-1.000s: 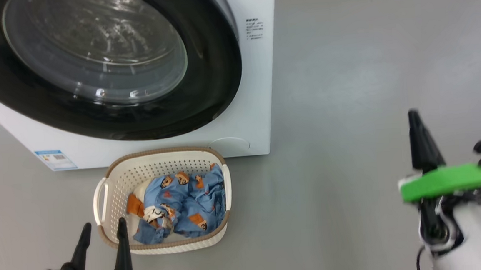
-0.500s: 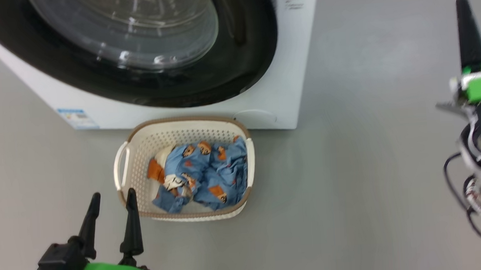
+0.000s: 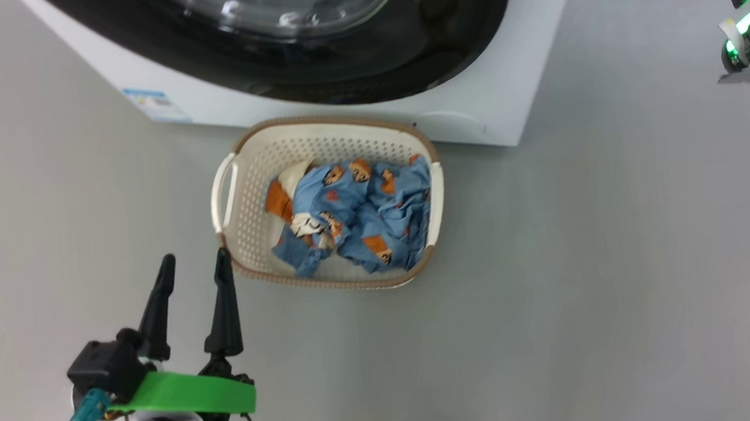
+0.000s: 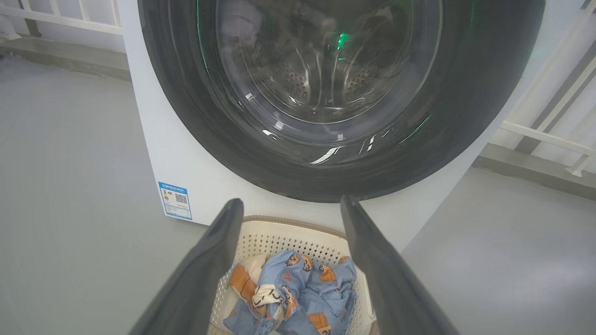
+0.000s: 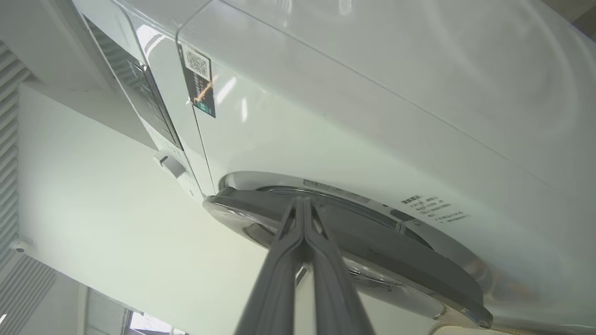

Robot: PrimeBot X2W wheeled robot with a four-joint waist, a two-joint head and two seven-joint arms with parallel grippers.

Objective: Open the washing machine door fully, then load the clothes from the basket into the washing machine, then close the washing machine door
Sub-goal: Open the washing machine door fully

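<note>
The head camera has swung, so the whole scene sits higher and further right than a second ago. The washing machine (image 3: 492, 105) and the basket (image 3: 252, 172) keep their places on the grey floor (image 3: 580, 256). The clothes (image 3: 362, 218) lie bunched in the basket, just in front of the machine. The right arm has climbed from low beside the machine to the top right edge. The right gripper (image 5: 302, 200), fingers pressed together, points at the black rim of the washing machine door (image 3: 443, 43); contact cannot be told. The left gripper (image 3: 195, 254) is spread and empty near the basket's corner.
</note>
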